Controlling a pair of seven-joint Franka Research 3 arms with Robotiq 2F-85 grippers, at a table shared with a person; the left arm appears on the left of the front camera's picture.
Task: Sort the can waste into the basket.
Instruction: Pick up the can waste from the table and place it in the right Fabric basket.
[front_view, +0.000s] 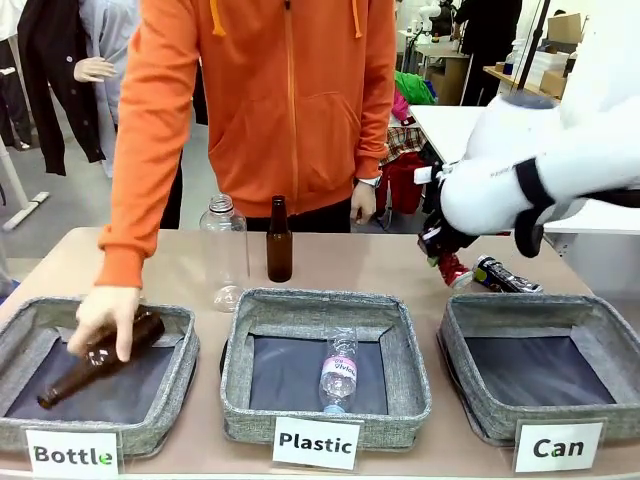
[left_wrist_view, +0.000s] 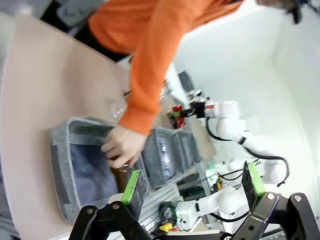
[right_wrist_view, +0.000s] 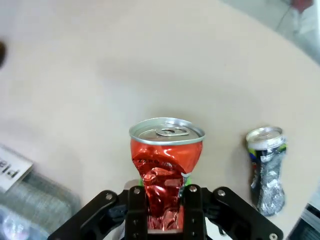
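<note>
Item one: red can (right_wrist_view: 166, 165), clamped in my right claw (front_view: 447, 258), at the table just behind the Can basket (front_view: 480, 415). Item two: silver-black can (front_view: 505, 275), lying beside it. Left claw (left_wrist_view: 192, 184) apart, empty. Step, I judge: transfer — next, over the basket, then release.

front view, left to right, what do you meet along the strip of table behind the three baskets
upright clear plastic bottle → upright brown glass bottle → red can, held in the right gripper → silver and black can, lying on its side
</note>
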